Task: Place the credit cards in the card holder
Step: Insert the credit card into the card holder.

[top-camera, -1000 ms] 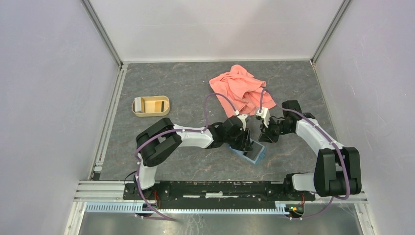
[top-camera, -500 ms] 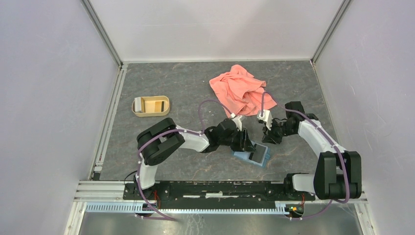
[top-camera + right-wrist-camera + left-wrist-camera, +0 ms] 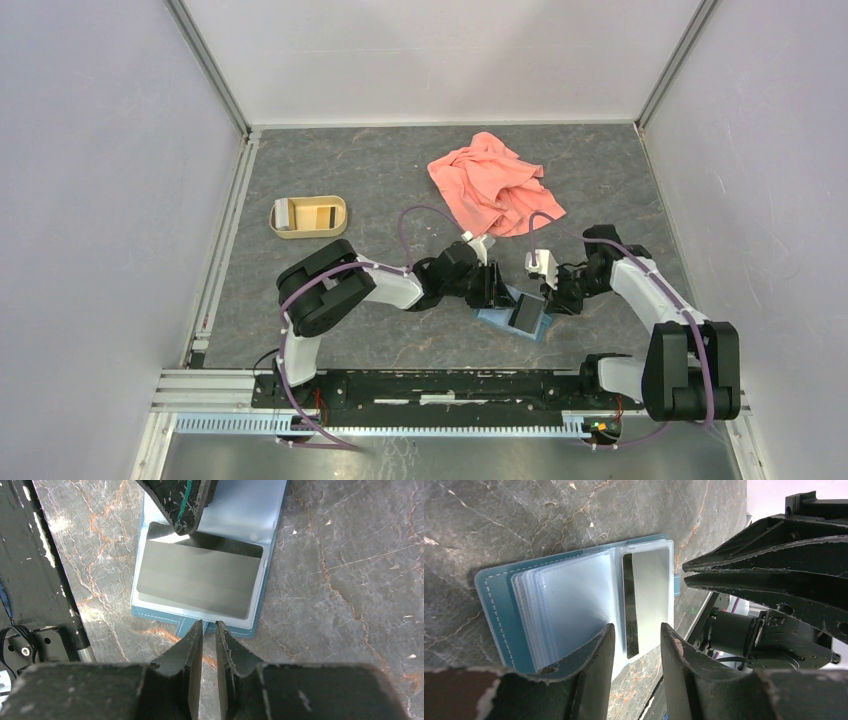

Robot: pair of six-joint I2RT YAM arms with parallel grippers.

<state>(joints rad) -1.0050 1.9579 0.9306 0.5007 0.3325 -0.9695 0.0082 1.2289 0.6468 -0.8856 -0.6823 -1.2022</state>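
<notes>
Here, card holder [image 3: 499, 600] lying open, left jaws spread over its pages, right jaws barely parted at tab edge

The wallet [image 3: 499, 605] has a stitched leather-like cover and glossy clear plastic sleeves [image 3: 569, 605]; the card [image 3: 195, 580] is shiny, the surface [image 3: 350, 555] smooth veined stone.

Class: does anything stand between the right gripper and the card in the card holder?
Nothing visible. The right gripper is beside the card holder; the left gripper is at the far edge of the card.
</notes>
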